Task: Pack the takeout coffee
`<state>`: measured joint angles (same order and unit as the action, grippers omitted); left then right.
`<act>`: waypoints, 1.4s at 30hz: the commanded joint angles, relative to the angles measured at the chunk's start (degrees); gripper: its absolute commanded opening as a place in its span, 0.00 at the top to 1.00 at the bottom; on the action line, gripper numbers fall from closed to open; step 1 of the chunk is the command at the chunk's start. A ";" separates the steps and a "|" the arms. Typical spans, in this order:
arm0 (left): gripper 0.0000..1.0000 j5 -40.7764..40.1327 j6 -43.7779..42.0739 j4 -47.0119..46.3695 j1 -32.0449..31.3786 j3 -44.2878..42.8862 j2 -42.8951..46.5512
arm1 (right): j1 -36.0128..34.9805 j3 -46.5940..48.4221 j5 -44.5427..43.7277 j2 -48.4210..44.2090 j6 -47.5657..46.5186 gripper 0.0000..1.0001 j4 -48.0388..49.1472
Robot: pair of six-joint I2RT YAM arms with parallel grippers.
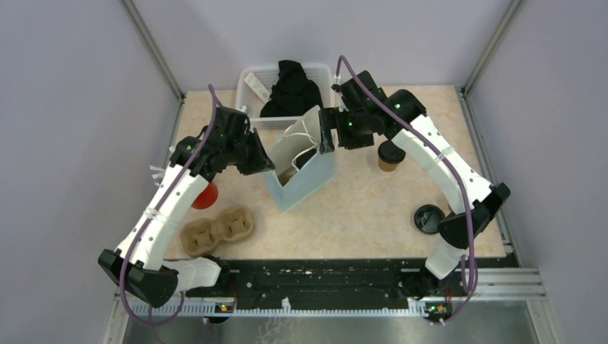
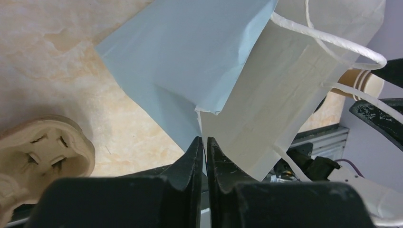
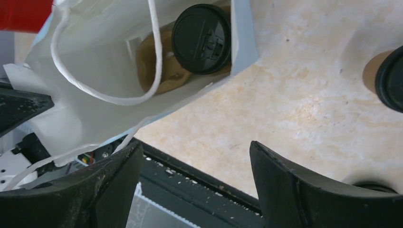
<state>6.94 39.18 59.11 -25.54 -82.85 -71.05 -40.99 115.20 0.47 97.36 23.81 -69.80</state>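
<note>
A pale blue paper bag [image 1: 307, 175] with white handles stands open at the table's middle. In the right wrist view a kraft coffee cup with a black lid [image 3: 201, 38] stands inside the bag [image 3: 95, 71], next to a brown moulded piece. A second lidded coffee cup [image 1: 391, 155] stands on the table to the right of the bag, and also shows at the right wrist view's edge [image 3: 387, 78]. My left gripper [image 2: 205, 140] is shut on the bag's left rim [image 2: 190, 61]. My right gripper [image 3: 195, 145] is open and empty above the bag's far right rim [image 1: 326, 137].
A brown cardboard cup carrier [image 1: 217, 229] lies front left. A red cup [image 1: 206, 195] sits under my left arm. A loose black lid [image 1: 429, 218] lies front right. A white basket [image 1: 252, 84] holding black cloth stands behind the bag.
</note>
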 commanded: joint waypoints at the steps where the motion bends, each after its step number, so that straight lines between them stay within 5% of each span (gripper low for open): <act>1: 0.84 5.44 0.86 -3.39 0.14 2.51 4.63 | -0.05 2.38 4.93 -1.34 5.97 0.17 -0.29; 8: 0.59 5.33 -2.63 -0.05 0.19 1.13 8.26 | -0.01 2.81 5.60 -3.15 6.99 0.17 -0.14; 18: 0.28 -4.92 -14.34 5.73 0.15 -16.83 -0.01 | -0.05 -0.71 7.91 -7.36 10.55 0.16 3.20; 22: 0.14 1.59 -22.85 2.71 0.14 -19.83 -5.33 | 0.02 -2.85 11.06 -9.51 15.16 0.18 8.61; 33: 0.04 4.15 -38.40 -22.92 0.21 -1.64 1.14 | 0.03 -19.09 17.40 -17.61 36.50 0.21 32.93; 42: 0.14 -0.63 -40.59 -25.66 0.15 -5.27 -5.85 | -0.25 -28.13 20.77 -17.60 51.31 0.29 45.86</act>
<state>8.03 0.47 39.40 -25.54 -85.23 -74.19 -41.01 90.28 19.05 81.17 65.65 -33.82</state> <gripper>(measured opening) 0.884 0.733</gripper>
